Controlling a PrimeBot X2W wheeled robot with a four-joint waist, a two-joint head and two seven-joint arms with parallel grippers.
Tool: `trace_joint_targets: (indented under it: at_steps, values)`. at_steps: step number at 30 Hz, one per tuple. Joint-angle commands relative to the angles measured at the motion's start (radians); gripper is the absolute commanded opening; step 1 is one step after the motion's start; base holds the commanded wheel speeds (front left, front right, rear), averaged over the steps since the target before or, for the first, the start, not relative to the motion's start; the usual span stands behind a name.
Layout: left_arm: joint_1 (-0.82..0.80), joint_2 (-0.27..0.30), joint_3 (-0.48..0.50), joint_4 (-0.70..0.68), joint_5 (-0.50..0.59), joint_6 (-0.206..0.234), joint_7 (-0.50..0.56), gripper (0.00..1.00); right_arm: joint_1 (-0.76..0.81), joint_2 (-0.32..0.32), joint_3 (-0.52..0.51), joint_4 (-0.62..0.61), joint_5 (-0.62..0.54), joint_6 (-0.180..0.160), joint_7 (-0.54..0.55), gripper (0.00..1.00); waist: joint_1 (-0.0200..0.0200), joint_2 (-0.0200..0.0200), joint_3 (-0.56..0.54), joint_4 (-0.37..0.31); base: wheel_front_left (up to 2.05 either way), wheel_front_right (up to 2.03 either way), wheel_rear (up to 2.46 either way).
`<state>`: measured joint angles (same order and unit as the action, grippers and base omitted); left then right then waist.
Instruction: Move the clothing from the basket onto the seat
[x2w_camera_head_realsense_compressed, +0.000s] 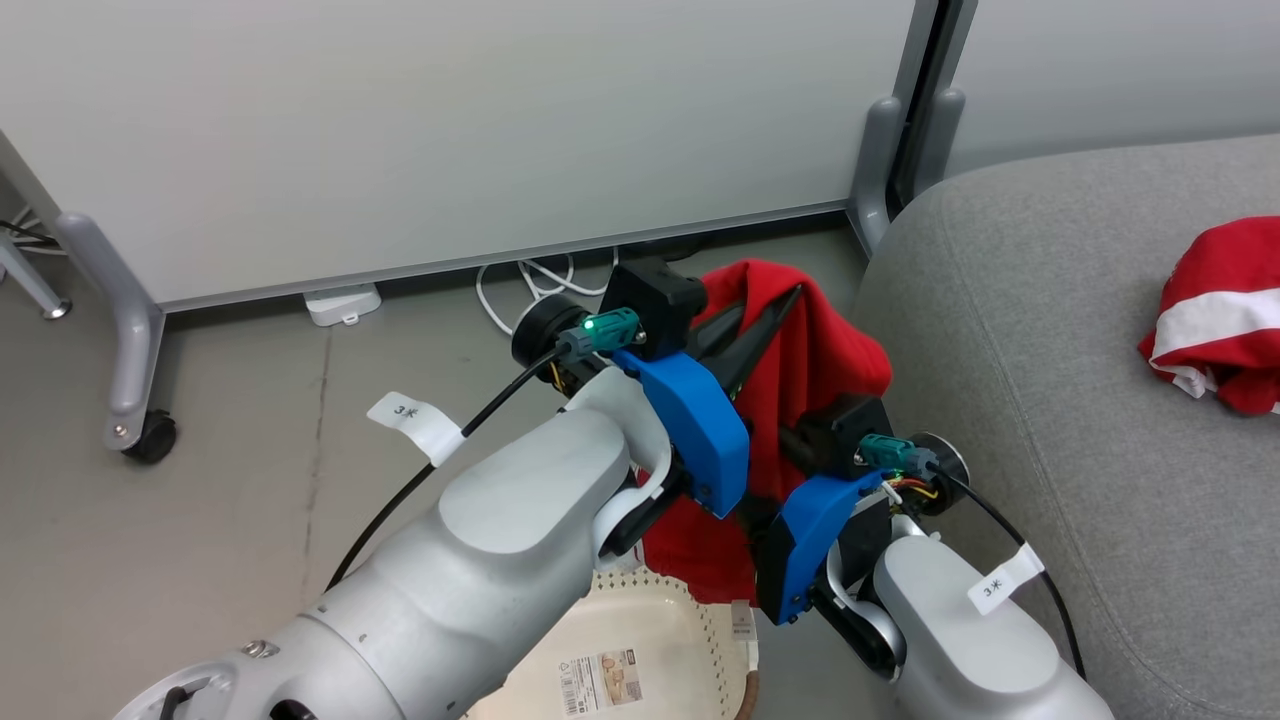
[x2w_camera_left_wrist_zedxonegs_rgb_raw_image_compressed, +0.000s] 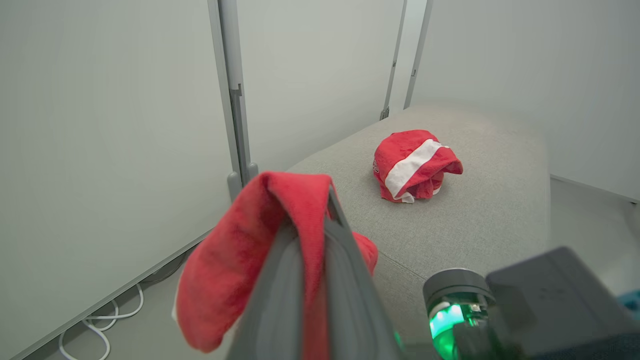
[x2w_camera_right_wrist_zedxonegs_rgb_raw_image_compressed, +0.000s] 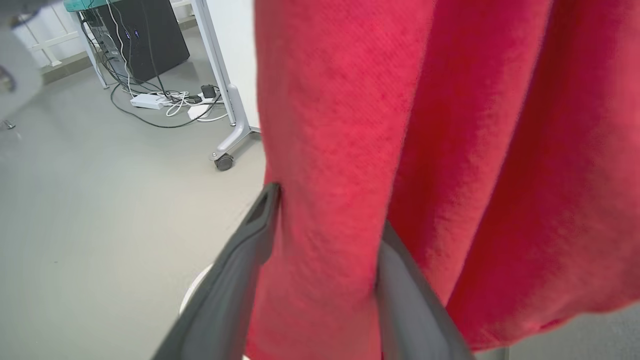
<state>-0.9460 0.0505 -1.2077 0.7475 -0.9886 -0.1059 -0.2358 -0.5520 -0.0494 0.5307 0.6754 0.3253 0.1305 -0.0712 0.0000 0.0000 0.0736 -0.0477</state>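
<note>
Red garment (x2w_camera_head_realsense_compressed: 815, 350) hangs above the basket (x2w_camera_head_realsense_compressed: 668, 602), just beside the seat (x2w_camera_head_realsense_compressed: 1050, 330). Its long axis is vertical, and its top fold is pinched tight in the left gripper (x2w_camera_head_realsense_compressed: 772, 312). Right gripper (x2w_camera_right_wrist_zedxonegs_rgb_raw_image_compressed: 327, 210) fingers stand wide apart astride a lower fold. Second garment (x2w_camera_head_realsense_compressed: 1220, 310) lies bunched on the seat.

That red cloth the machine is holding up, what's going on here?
The robot is shifting laundry from a basket to the couch. Its left tool is clamped shut on a red garment, which hangs above the basket, beside the couch. The right tool sits lower, jaws open around a hanging fold of the same garment. A second red-and-white garment already lies crumpled on the couch.
</note>
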Motion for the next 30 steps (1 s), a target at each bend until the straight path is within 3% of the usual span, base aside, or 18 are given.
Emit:
trace_joint_targets:
  at_steps: [1, 20, 21, 22, 23, 24, 30]
  values:
    - [-0.016, 0.000, -0.003, -0.001, -0.007, 0.004, -0.007, 0.00, -0.020, -0.002, 0.009, 0.015, 0.014, 0.000, -0.011, 0.00, 0.0000, 0.0000, -0.003, 0.001, 0.00, 0.00, 0.00]
    - [-0.020, 0.000, -0.039, 0.023, -0.046, 0.014, -0.014, 0.00, -0.067, -0.002, 0.069, 0.141, 0.102, 0.000, -0.101, 0.00, 0.0000, 0.0000, -0.028, -0.011, 0.00, 0.00, 0.00]
    - [-0.018, 0.000, -0.041, 0.024, -0.047, 0.014, -0.014, 0.20, -0.070, -0.002, 0.072, 0.144, 0.104, 0.000, -0.103, 0.00, 0.0000, 0.0000, -0.029, -0.011, 0.00, 0.00, 0.00]
    - [-0.017, 0.000, -0.042, 0.026, -0.048, 0.014, -0.014, 0.31, -0.073, -0.002, 0.075, 0.147, 0.108, 0.000, -0.106, 0.00, 0.0000, 0.0000, -0.030, -0.011, 0.00, 0.00, 0.00]
    - [-0.017, 0.000, -0.044, 0.027, -0.049, 0.015, -0.013, 0.55, -0.074, -0.002, 0.078, 0.150, 0.112, 0.000, -0.107, 0.00, 0.0000, 0.0000, -0.030, -0.010, 0.00, 0.00, 0.00]
    - [-0.017, 0.000, -0.045, 0.029, -0.049, 0.016, -0.014, 1.00, -0.075, -0.002, 0.082, 0.152, 0.114, 0.000, -0.107, 0.00, 0.0000, 0.0000, -0.030, -0.010, 0.00, 0.00, 0.00]
    - [-0.007, 0.000, -0.050, 0.050, -0.057, 0.024, -0.014, 1.00, -0.086, -0.002, 0.096, 0.163, 0.129, 0.000, -0.118, 0.00, 0.0000, 0.0000, -0.030, -0.011, 0.00, 0.00, 0.00]
